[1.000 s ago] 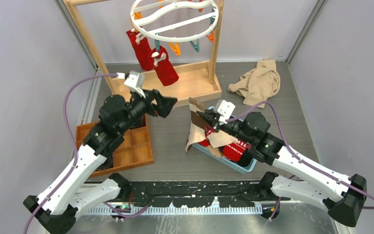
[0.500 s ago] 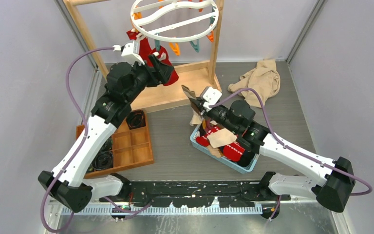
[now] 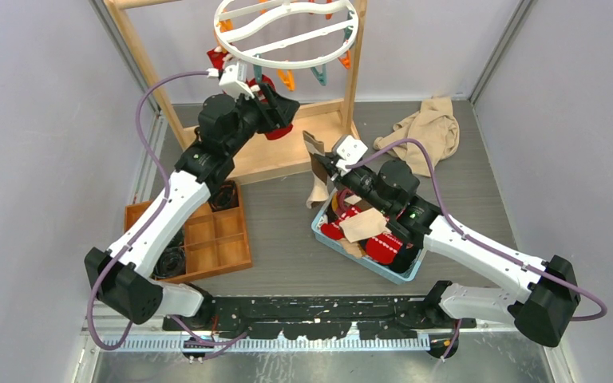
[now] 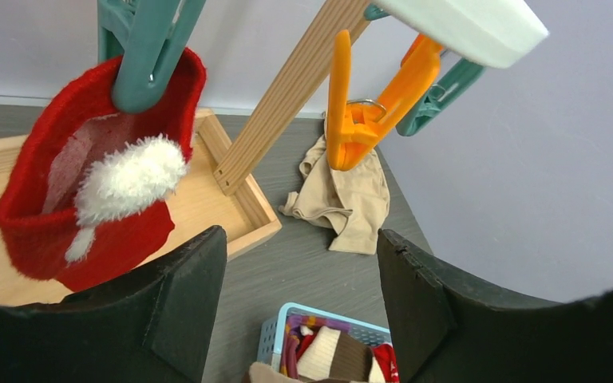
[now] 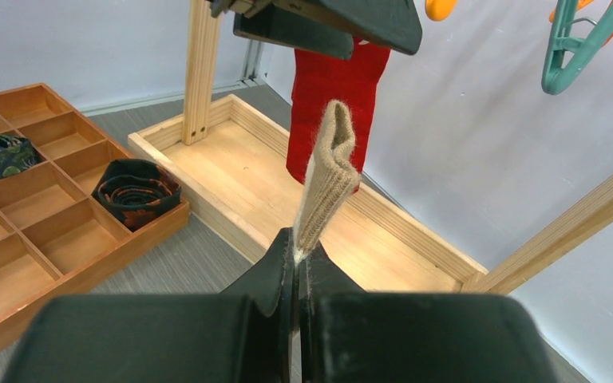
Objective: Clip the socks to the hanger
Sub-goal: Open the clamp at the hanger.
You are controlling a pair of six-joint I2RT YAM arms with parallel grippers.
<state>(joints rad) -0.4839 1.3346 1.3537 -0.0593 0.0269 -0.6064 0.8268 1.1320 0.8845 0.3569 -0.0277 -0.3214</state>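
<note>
Socks are the job, and our right gripper (image 5: 297,257) is clamping its jaws together on the edge of a tan sock (image 5: 326,171). We are holding it upright near the far end of the blue basket (image 3: 357,257), so a free hem is standing ready for clipping. Our left gripper (image 4: 299,275) is hovering just below the hanger (image 4: 463,22) with jaws apart, gripping nothing and facing an empty orange clip (image 4: 351,120). We are judging that it is lining up to squeeze that clip open. The tan sock is looking soft, ribbed and folded double at its top. Nearby, a teal clip (image 4: 148,48) is biting a red sock (image 4: 88,223) with fluffy white trim.
</note>
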